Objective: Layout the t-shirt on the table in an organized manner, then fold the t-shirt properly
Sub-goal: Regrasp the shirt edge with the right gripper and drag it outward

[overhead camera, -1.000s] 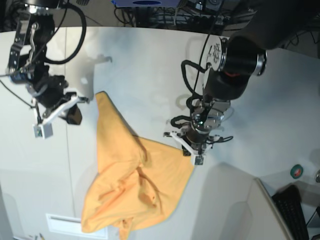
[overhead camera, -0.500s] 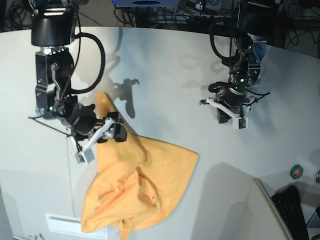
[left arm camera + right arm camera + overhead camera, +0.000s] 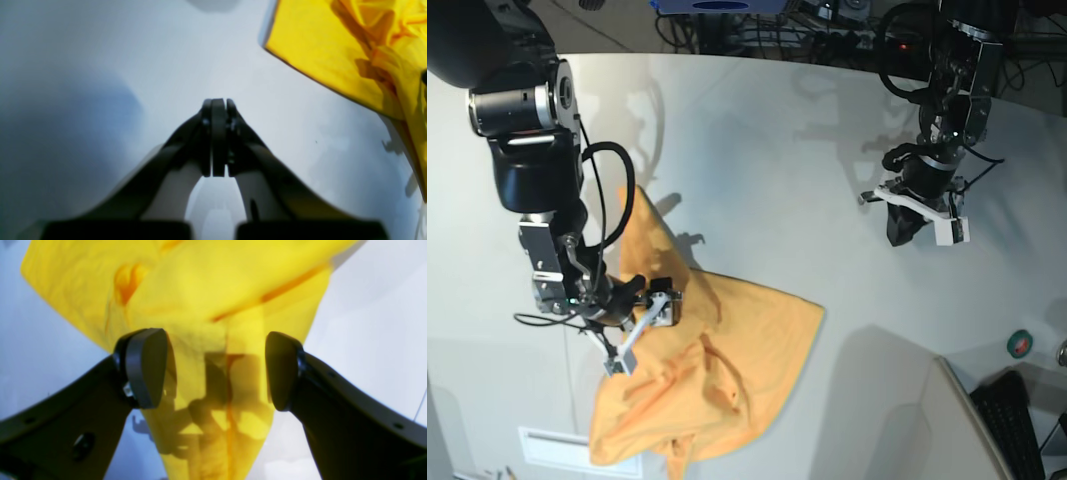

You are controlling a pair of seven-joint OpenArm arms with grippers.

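Observation:
The light-orange t-shirt (image 3: 727,350) lies crumpled on the white table (image 3: 757,130), with one narrow end reaching toward the back and a bunched part near the front edge. My right gripper (image 3: 642,332) is open and low over the shirt's left side. In the right wrist view the gripper (image 3: 215,368) straddles a fold of the cloth (image 3: 206,290), with the jaws wide apart. My left gripper (image 3: 907,232) is shut and empty over bare table, far right of the shirt. In the left wrist view the gripper (image 3: 218,101) is closed, and the shirt's edge (image 3: 333,50) shows at the upper right.
A small rectangular slot plate (image 3: 557,448) sits at the front left, partly under the shirt. A raised white panel (image 3: 907,420), a keyboard (image 3: 1017,420) and a round green-red button (image 3: 1021,343) are at the front right. Cables lie along the back edge.
My right arm swung from the far left onto the shirt's left side. My left arm left the shirt's right corner and moved back-right; the corner lies on the table.

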